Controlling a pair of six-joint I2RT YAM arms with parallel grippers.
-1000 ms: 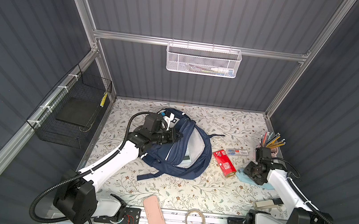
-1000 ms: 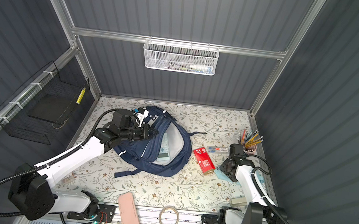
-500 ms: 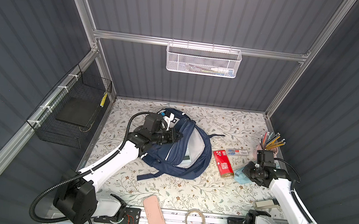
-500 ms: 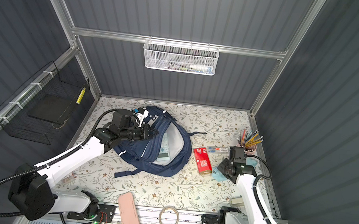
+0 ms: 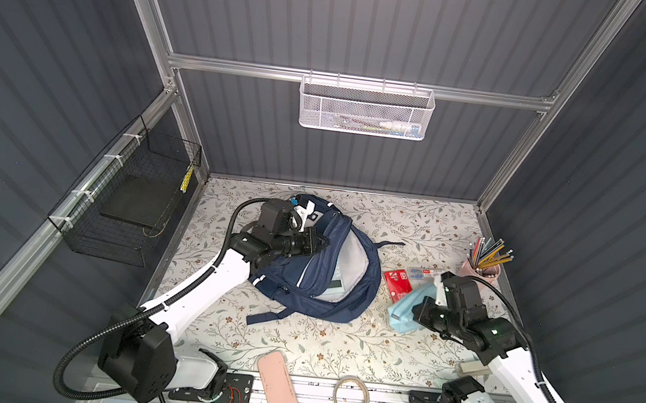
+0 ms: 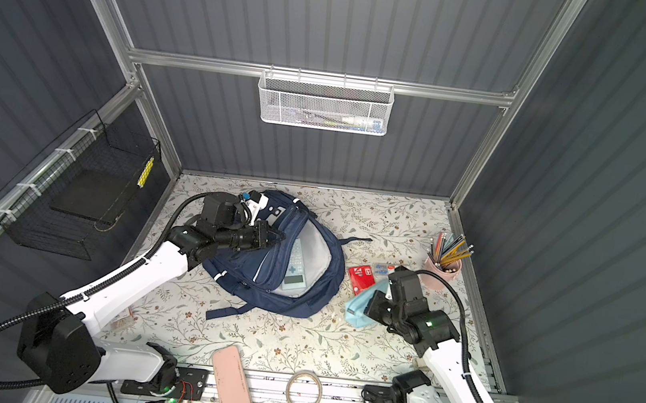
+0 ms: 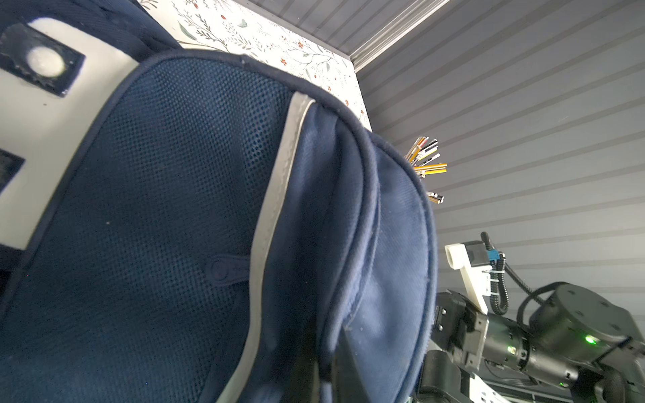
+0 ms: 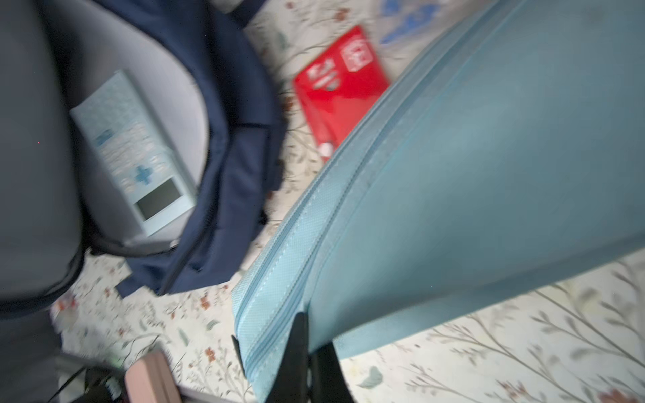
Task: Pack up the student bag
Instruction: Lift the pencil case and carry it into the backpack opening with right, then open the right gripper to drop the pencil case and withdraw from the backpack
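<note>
The left fingers (image 7: 307, 370) are closed on a navy fabric edge of the student bag (image 5: 317, 269), at the raised flap beside the main opening. The right fingers (image 8: 298, 352) are closed on the zipped edge of a light-blue pouch (image 5: 404, 309). The student bag is laid open at the centre-left of the floral tabletop (image 5: 338, 338). A pale-blue calculator (image 6: 295, 268) is seen on its grey lining. A red packet (image 5: 397, 285) is located between bag and pouch. A pink cup (image 5: 482, 272) of pencils is positioned near the right wall.
</note>
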